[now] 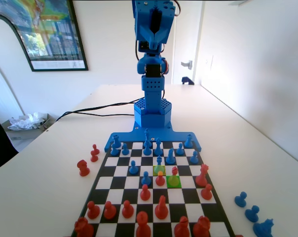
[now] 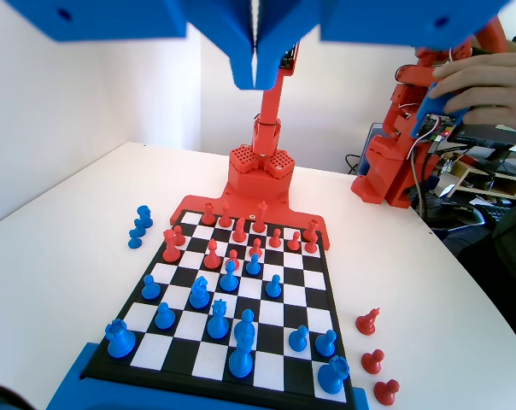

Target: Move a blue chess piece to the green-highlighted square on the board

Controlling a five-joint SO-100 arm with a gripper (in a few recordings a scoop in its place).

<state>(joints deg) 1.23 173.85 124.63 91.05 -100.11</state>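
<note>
The board lies in front of the blue arm. Its green-highlighted square is right of centre in the fixed view, and a red bishop stands at that square's far edge. A paler yellow-green cell sits diagonally behind it to the left. A blue chess piece, a bishop, stands at that cell's far side. Blue pawns dot the middle of the board. My gripper is raised high above the arm's base, far from every piece. In the wrist view, the gripper has its jaws pressed together and holds nothing.
Three blue pieces lie off the board at the right in the fixed view, and some red ones at the left. A black cable runs across the table behind the board. Red pieces fill the near rows.
</note>
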